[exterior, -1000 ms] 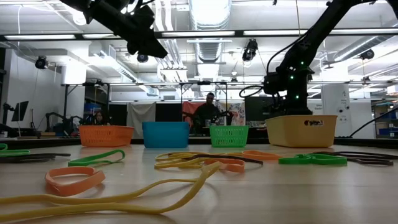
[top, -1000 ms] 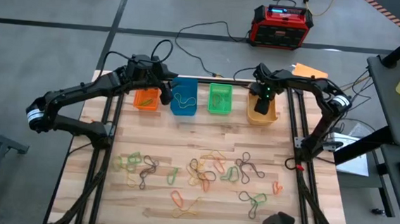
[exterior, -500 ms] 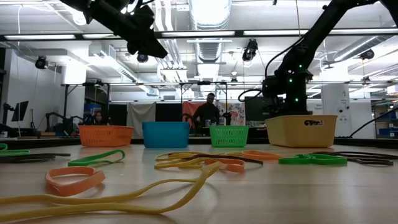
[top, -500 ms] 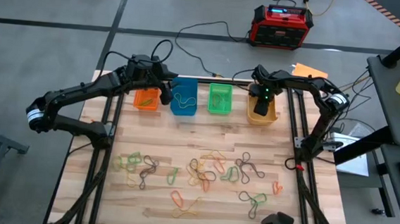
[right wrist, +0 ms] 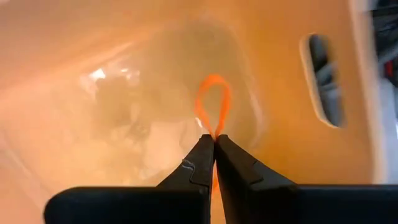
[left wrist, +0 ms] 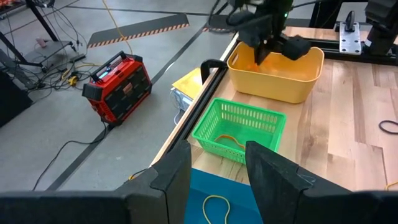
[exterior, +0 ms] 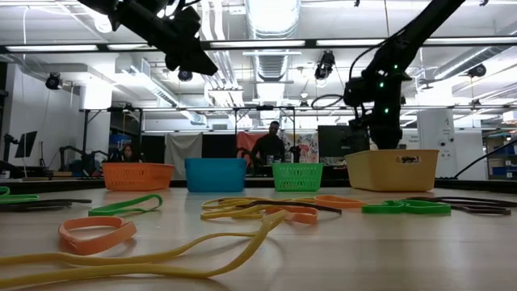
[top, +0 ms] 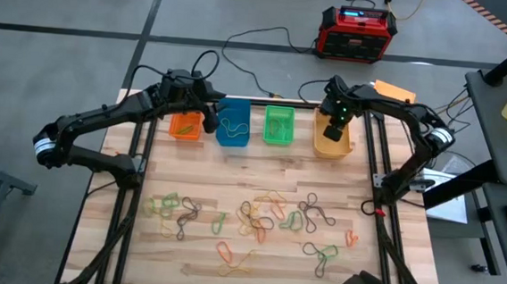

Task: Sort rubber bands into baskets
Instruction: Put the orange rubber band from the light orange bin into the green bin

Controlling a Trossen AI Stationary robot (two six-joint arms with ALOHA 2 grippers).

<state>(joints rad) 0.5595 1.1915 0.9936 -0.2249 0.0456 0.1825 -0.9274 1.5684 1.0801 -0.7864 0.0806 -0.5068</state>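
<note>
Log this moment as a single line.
right gripper: shut on orange rubber band, over yellow-orange basket | left gripper: open, above blue basket

baskets (top: 231,125) behind rubber bands (top: 257,218), on table (top: 251,170)

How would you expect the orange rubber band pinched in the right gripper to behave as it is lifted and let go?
Probably floppy: the orange rubber band hangs as a thin narrow loop from the right gripper. Probably very light, so it may cling to the fingertips. If released, it should drop into the yellow-orange basket below without rolling.

Orange band's (right wrist: 212,106) lower end behind claw (right wrist: 215,142)
</note>
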